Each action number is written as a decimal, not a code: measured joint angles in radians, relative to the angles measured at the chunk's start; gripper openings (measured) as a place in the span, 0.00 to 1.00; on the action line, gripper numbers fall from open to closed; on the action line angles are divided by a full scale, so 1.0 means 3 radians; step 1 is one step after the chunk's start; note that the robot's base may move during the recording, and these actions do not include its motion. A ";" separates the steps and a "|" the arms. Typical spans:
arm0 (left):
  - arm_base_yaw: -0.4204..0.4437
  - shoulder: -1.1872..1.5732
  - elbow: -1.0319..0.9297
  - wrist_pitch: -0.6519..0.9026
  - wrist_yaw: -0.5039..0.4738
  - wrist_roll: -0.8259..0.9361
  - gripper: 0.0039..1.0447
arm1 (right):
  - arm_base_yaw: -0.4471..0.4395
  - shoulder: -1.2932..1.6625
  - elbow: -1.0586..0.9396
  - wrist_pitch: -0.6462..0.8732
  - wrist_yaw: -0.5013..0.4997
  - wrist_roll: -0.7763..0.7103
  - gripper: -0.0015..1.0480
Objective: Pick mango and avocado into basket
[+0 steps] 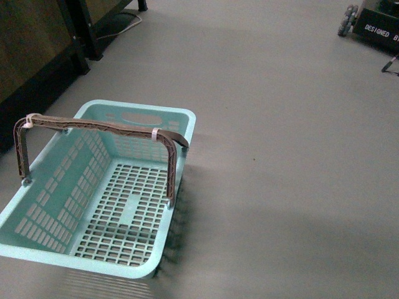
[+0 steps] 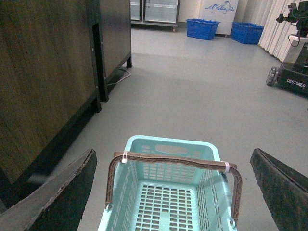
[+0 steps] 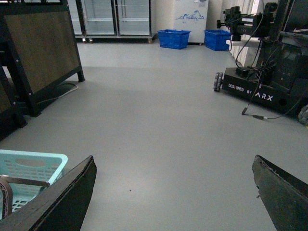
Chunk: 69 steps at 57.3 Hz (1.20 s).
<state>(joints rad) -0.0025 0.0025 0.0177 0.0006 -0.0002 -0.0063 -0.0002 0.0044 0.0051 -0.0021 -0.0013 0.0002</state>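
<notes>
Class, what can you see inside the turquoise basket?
Nothing: the basket holds no fruit, only its bare slotted floor. The brown handle crosses above, covering a thin strip; the near corner is cropped.

Left fingers, right fingers: black, wedge-shaped, matte textured faces, pale scuffed edges.

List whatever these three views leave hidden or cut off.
- The mango and the avocado: in no view.
- The basket: front view, near-left corner cut by the frame edge; right wrist view, only one corner shows.
- The left gripper and right gripper: absent from the front view; wrist views show only spread fingers, bases cut off.
- The lettering on the black cart: front view, cut by the right edge.
</notes>
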 joint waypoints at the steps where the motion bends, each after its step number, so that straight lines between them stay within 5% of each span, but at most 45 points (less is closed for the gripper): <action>1: 0.0000 0.0000 0.0000 0.0000 0.0000 0.0000 0.93 | 0.0000 0.0000 0.0000 0.0000 0.0000 0.0001 0.93; 30: 0.0000 0.0000 0.0000 0.0000 -0.0001 0.0000 0.93 | 0.0000 0.0000 0.0000 0.0000 0.0000 0.0000 0.93; 32: -0.0104 0.0047 0.0000 0.0057 -0.0355 -0.0109 0.93 | 0.0000 0.0000 0.0000 0.0000 0.0000 0.0001 0.93; 34: -0.0399 0.0207 0.0009 0.0134 -0.1194 -0.0413 0.93 | 0.0000 0.0000 0.0000 0.0000 0.0000 0.0001 0.93; 36: -0.0502 0.0426 0.0018 0.0188 -0.1634 -0.0779 0.93 | 0.0000 0.0000 0.0000 0.0000 0.0001 0.0000 0.93; 38: -0.0481 0.0601 0.0037 0.0215 -0.1748 -0.1008 0.93 | -0.0001 0.0000 0.0000 0.0000 0.0000 0.0000 0.93; 42: -0.0277 0.1504 0.0223 0.0562 -0.1568 -0.2028 0.93 | 0.0000 0.0000 0.0000 0.0000 0.0001 0.0000 0.93; 52: -0.0163 0.3680 0.0646 0.1859 -0.1025 -0.3371 0.93 | 0.0000 0.0000 0.0000 0.0000 0.0001 0.0001 0.93; 61: -0.0247 0.5412 0.1122 0.2593 -0.0776 -0.3827 0.93 | 0.0000 0.0000 0.0000 0.0000 0.0001 0.0001 0.93; 69: -0.0375 0.6366 0.1563 0.2756 -0.0708 -0.3930 0.93 | 0.0000 0.0000 0.0000 0.0000 0.0001 0.0001 0.93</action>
<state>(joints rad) -0.1150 1.9121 0.4866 0.8272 -0.2127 -1.1854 -0.0002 0.0044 0.0051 -0.0021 -0.0010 0.0006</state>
